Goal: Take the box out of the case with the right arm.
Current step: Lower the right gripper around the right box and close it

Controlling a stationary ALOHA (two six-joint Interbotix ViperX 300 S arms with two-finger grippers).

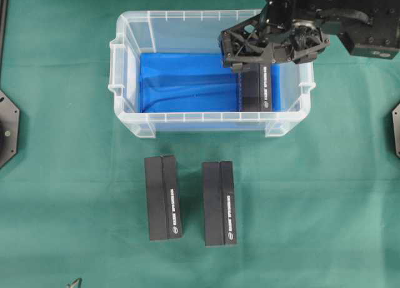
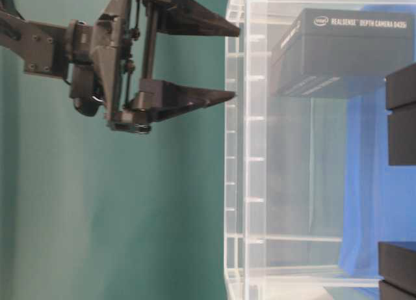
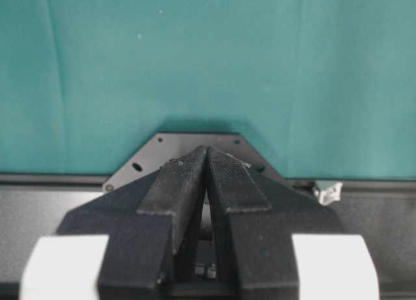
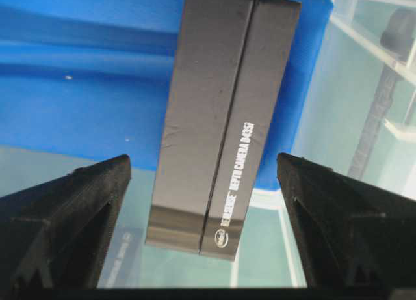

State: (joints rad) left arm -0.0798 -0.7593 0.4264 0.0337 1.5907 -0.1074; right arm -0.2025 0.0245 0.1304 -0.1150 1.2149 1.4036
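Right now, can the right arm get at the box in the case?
Probably yes: the right gripper hangs open above the box, which lies uncovered in the case.

This looks like a robotics lab test bench: a table [image 1: 75,194] draped wall to wall in plain green cloth, with black arm-mount plates [image 1: 7,129] bolted at its 9 and 3 o'clock edges. A clear case [image 1: 128,122] with a blue bottom sits toward 12 o'clock, and black depth-camera boxes [image 1: 162,197] lie toward 6 o'clock.
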